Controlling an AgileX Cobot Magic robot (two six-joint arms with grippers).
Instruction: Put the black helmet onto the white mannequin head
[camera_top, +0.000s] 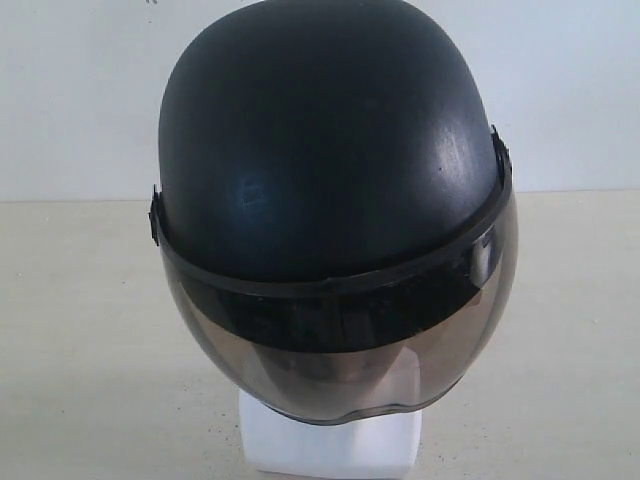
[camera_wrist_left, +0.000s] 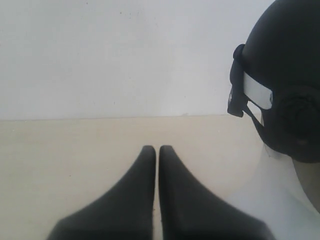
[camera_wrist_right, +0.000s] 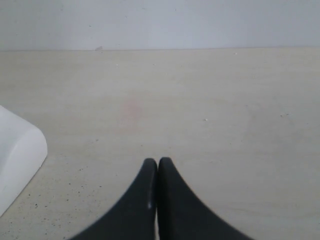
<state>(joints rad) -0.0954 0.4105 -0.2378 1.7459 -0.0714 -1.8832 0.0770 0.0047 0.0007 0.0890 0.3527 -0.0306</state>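
Black helmet (camera_top: 320, 150), smoky visor (camera_top: 300, 365), seemingly white head (camera_top: 330, 450)

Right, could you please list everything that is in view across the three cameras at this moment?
black helmet: one, matte black, seated on the mannequin head, middle of the exterior view
visor: one, smoky tinted, hanging from the helmet's front rim over the face
white mannequin head: one, white, standing on the table, mostly covered; its base shows below the visor
table: one, pale beige, under everything
wall: one, white, behind the table
left pincer: one, black, shut and empty, near the helmet's side
right pincer: one, black, shut and empty, near the mannequin's base
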